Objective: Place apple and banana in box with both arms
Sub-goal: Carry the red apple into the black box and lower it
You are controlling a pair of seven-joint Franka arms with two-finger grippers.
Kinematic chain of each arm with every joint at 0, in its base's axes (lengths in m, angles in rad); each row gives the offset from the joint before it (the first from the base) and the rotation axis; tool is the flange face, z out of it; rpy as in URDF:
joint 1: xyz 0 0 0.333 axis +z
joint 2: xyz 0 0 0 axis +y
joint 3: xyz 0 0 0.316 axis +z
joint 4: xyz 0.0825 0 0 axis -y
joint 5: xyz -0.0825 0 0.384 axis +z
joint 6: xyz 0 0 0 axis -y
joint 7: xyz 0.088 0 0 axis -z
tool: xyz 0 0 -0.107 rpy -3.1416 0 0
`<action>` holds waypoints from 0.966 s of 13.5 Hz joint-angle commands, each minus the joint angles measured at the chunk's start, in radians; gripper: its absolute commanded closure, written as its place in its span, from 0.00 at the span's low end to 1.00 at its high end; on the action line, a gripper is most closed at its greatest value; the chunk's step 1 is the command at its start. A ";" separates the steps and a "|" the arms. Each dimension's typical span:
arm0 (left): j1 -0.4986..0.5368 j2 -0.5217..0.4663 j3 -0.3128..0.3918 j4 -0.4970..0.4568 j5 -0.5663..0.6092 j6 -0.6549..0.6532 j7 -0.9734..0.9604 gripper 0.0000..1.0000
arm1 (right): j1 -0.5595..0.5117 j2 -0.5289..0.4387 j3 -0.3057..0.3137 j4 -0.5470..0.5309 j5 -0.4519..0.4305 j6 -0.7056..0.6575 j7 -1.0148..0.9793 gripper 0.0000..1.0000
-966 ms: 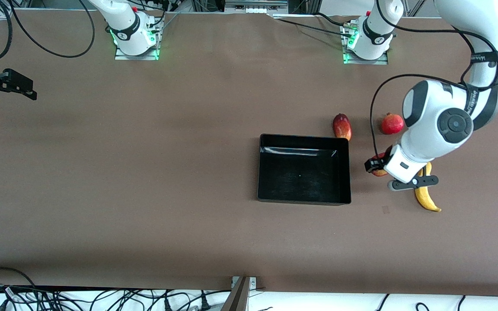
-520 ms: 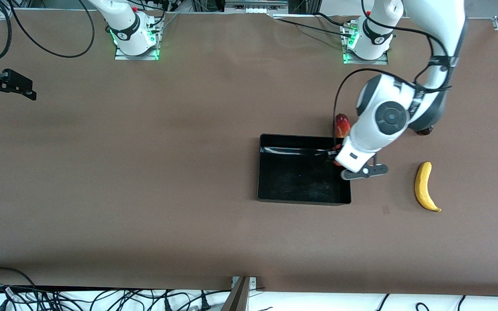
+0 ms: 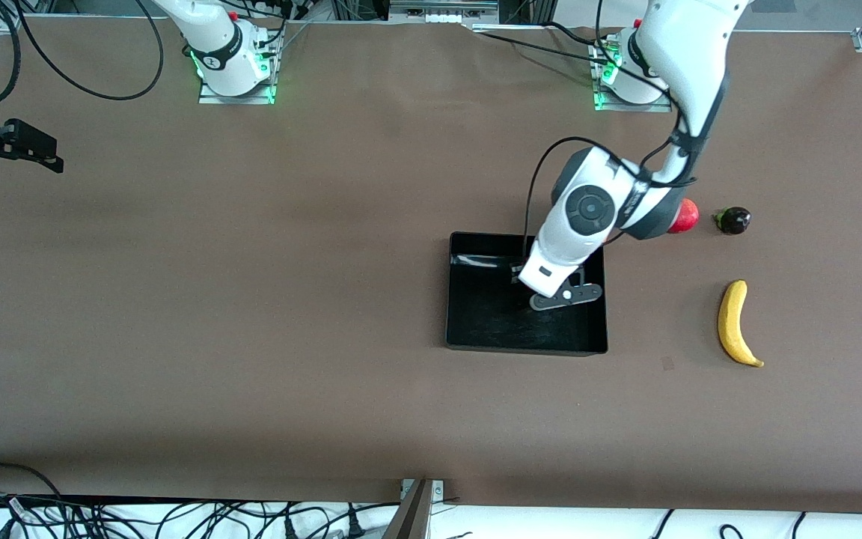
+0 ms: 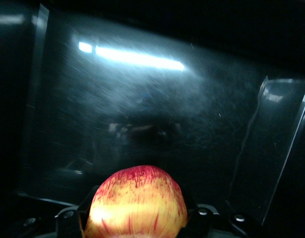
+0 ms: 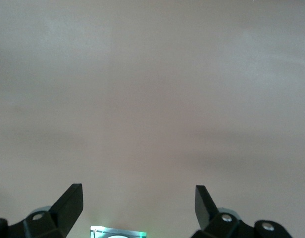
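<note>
Red-and-yellow skin fills the space between the left gripper's [image 4: 137, 218] fingers [image 4: 68, 220]: the apple [image 4: 136, 203] is pinched there, streaked red over a yellowish base, held up in the air. In the left wrist view only the black finger mounts show at either flank of the fruit (the tips themselves are hidden by it). Under the apple lies the glossy floor of the box [image 4: 142, 109], with a bright strip of light mirrored on it and a raised wall standing up at one edge.

From the front view, the left gripper [image 3: 527, 278] hangs over the box [image 3: 468, 329], above the part of its floor toward the robots' bases; the apple cannot be made out there, as the wrist covers it.

Outward from the box: the banana [image 3: 735, 323] lies on the brown table [image 3: 251, 299], well apart from the box, toward the left arm's end. A red round fruit [image 3: 686, 215] shows half covered by the arm's elbow, and a small dark fruit [image 3: 732, 220] sits just beside it; both lie farther from the front camera than the banana.

The right gripper [image 5: 138, 203] waits with its fingers spread wide and nothing between them, over bare table at the right arm's end [image 3: 8, 146].
</note>
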 commanded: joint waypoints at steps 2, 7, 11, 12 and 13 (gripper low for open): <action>-0.023 0.027 -0.009 0.006 -0.008 0.023 -0.039 1.00 | -0.017 0.005 0.019 0.023 -0.013 -0.025 0.007 0.00; -0.040 0.053 -0.020 -0.004 -0.006 0.041 -0.049 1.00 | -0.017 0.005 0.019 0.022 -0.008 -0.028 0.007 0.00; -0.043 0.088 -0.024 -0.004 -0.006 0.090 -0.071 1.00 | -0.017 0.005 0.019 0.022 -0.008 -0.028 0.007 0.00; -0.052 0.094 -0.024 -0.004 -0.006 0.092 -0.075 1.00 | -0.017 0.008 0.019 0.022 -0.007 -0.028 0.006 0.00; -0.055 0.096 -0.024 -0.004 -0.006 0.092 -0.075 1.00 | -0.017 0.008 0.017 0.022 -0.007 -0.028 -0.002 0.00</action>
